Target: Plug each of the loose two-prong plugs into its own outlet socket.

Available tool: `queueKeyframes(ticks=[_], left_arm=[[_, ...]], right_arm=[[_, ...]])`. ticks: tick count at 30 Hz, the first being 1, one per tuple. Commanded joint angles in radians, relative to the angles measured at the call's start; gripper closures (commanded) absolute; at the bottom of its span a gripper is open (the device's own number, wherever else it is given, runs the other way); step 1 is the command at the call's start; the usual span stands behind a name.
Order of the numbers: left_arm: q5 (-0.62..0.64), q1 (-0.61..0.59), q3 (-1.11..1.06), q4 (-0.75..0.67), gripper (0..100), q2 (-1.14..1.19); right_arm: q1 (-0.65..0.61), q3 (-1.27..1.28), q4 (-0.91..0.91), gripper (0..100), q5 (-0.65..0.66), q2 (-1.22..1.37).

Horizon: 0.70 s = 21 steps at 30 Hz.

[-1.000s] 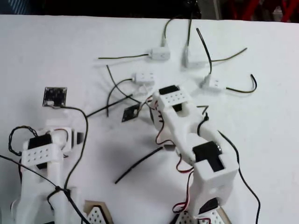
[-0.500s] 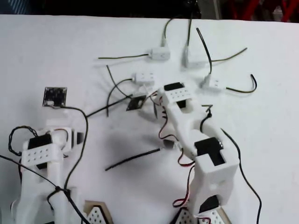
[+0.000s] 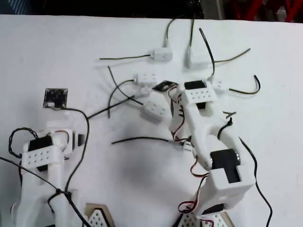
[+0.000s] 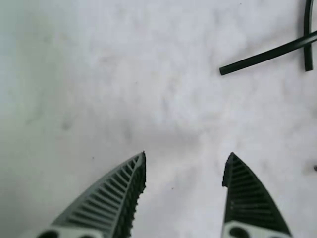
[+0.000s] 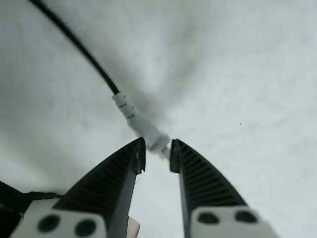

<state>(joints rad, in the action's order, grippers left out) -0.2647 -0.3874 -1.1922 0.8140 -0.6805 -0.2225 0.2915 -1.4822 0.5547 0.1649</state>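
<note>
White table (image 3: 57, 47): right pincer (image 5: 157, 146), clamping a plug (image 5: 141, 124), has swung farther out; left pincer (image 4: 184, 161) wide.

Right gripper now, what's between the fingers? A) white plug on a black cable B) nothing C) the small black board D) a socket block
A: in the right wrist view the right gripper is closed on the tip of the white plug, its black cable trailing away.
</note>
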Motion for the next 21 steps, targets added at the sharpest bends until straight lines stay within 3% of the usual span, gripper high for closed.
queueKeyframes(ticks=[1, 5, 17, 21], left_arm=[[0.008, -0.004, 0.017, -0.021, 74, -0.031], [0.008, -0.004, 0.017, -0.021, 74, -0.031], [0.008, -0.004, 0.017, -0.021, 74, -0.031], [0.008, -0.004, 0.017, -0.021, 74, -0.031]], right_arm=[[-0.015, -0.005, -0.044, 79.6, -0.009, -0.053], [-0.031, -0.006, -0.025, 77.5, 0.015, -0.051], [-0.047, -0.008, -0.012, 77.5, 0.437, -0.039], [-0.048, -0.021, -0.010, 77.6, 0.517, 0.054]])
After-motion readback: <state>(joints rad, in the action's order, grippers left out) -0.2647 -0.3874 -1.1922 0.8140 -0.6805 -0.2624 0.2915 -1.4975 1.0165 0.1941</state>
